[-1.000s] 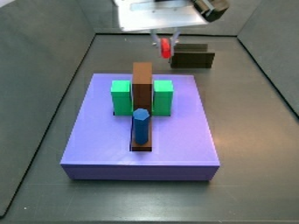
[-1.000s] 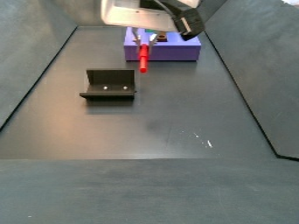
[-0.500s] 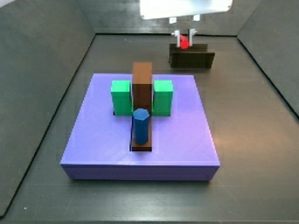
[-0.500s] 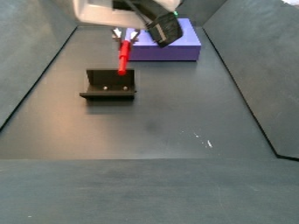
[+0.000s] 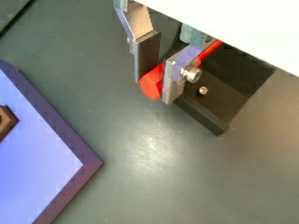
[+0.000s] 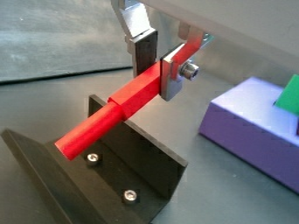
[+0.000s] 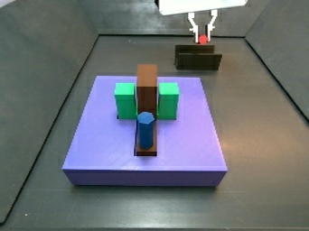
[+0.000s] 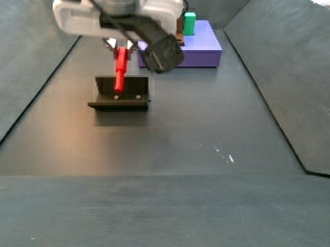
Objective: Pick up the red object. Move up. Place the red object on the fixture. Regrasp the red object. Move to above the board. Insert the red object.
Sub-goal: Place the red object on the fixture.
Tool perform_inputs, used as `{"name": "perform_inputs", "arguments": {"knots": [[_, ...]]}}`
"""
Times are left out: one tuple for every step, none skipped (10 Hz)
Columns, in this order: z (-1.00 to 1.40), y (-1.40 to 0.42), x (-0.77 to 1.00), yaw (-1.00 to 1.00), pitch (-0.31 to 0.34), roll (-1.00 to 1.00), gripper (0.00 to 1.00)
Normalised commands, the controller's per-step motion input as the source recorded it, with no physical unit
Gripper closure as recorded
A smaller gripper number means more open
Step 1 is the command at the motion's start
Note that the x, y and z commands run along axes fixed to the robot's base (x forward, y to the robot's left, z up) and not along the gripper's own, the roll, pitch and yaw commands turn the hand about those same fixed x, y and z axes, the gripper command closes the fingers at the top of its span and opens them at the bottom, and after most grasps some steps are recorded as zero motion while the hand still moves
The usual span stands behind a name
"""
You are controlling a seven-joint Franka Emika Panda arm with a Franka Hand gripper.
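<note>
My gripper is shut on the red object, a long red peg held near one end between the silver fingers. In both side views the gripper hangs above the fixture, with the red object pointing roughly sideways. Its free end is still above the dark fixture. The lilac board lies apart from the fixture and carries a brown bar, two green blocks and a blue cylinder.
Dark sloping walls enclose the black floor on all sides. The board's corner lies close beside the fixture in a wrist view.
The gripper has carried the red object away from the board to above the fixture and raised it. The board and fixture have not moved.
</note>
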Motion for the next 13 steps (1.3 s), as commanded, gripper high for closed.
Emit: {"name": "perform_inputs", "arguments": {"knots": [[-0.36, 0.00, -0.24, 0.09, -0.140, -0.72, 1.00], [-0.48, 0.00, 0.00, 0.09, 0.023, -0.64, 1.00], [-0.37, -0.01, 0.16, 0.02, 0.103, -0.19, 1.00], [-0.21, 0.00, 0.25, 0.00, 0.120, 0.07, 1.00], [-0.19, 0.09, 0.22, 0.00, 0.031, -0.04, 1.00], [-0.06, 0.16, 0.18, 0.00, 0.020, -0.23, 1.00], [0.00, 0.23, 0.14, 0.00, 0.040, -0.48, 1.00], [0.03, 0.16, 0.07, 0.00, 0.017, -0.25, 1.00], [0.01, 0.03, 0.03, 0.00, 0.000, -0.20, 1.00], [0.00, 0.05, 0.08, 0.00, 0.000, -0.56, 1.00], [0.00, 0.06, 0.05, 0.00, 0.000, -0.85, 1.00], [0.00, 0.02, 0.09, 0.00, 0.000, -0.87, 1.00], [-0.03, 0.00, 0.08, 0.00, 0.000, -0.61, 1.00]]}}
